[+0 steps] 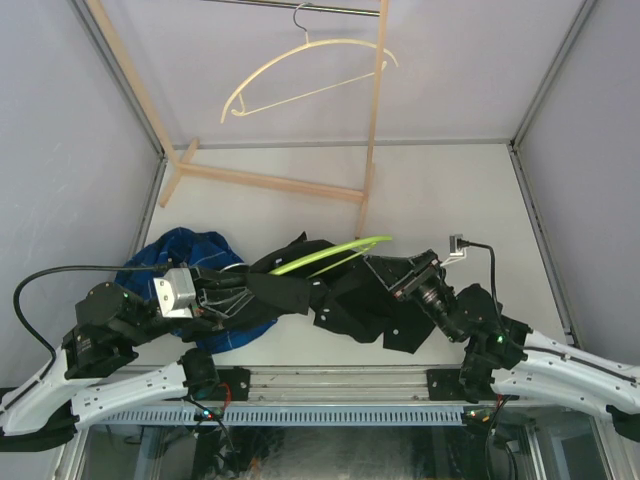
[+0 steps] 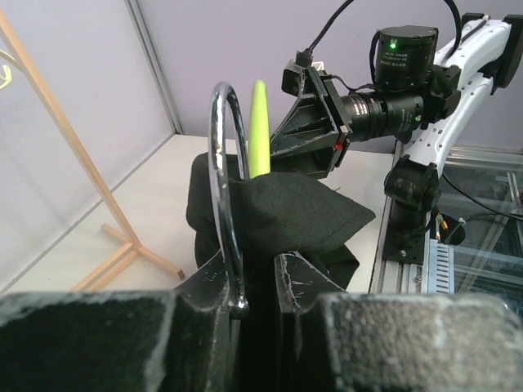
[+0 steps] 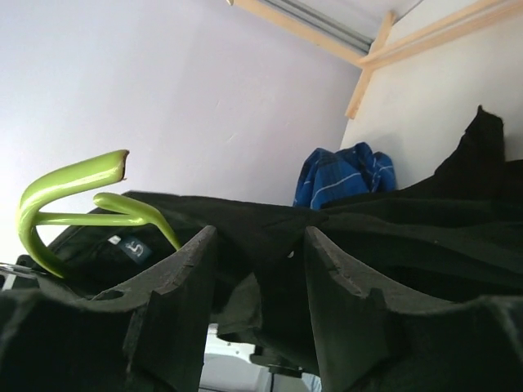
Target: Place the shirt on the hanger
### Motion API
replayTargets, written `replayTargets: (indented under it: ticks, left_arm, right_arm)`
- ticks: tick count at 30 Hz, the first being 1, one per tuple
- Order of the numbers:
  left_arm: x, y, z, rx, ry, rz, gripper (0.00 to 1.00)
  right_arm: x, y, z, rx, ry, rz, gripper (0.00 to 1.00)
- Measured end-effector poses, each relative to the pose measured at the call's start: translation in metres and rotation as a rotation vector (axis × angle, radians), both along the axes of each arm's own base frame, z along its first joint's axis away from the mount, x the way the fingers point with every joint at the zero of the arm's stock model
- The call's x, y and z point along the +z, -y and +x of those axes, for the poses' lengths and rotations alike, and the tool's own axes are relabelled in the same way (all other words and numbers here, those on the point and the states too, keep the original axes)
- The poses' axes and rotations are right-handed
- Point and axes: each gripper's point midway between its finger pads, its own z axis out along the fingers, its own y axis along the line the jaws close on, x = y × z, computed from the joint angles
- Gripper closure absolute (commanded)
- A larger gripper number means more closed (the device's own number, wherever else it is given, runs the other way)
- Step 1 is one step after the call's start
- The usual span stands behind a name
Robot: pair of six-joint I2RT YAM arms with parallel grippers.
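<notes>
The bench has a plain off-white surface and it is closed on three sides by pale grey walls set in thin metal frames. At the back of the bench stands a light wooden rack. A dark metal rod runs across the top of the rack, and a cream hanger hangs from it. Along the near edge runs a metal rail, where the two arms are fixed. On the left part of the bench lies a crumpled blue plaid shirt. The black shirt is held up bunched above the middle of the bench, between the two arms and just beside the blue one. The lime-green hanger is partly inside the shirt, and one curved green arm comes out above the cloth toward the right. The left claw is clenched on the metal hook of the hanger. The hook rises between its fingers, and black cloth lies just behind it. The right claw is at the right side of the shirt and is released, with its fingers standing apart. Black cloth shows in the gap between them. In the right wrist view a small label is visible on the shirt, under the green end of the hanger.
</notes>
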Motion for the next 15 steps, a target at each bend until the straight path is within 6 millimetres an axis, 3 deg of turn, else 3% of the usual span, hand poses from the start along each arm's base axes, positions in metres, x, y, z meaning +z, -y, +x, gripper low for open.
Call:
replayTargets:
  ticks: [15]
  left_arm:
    - [-0.004,0.002,0.009,0.041,-0.011,0.016,1.0]
  right_arm:
    - [-0.012,-0.026,-0.028,0.034,-0.11,0.055,0.5]
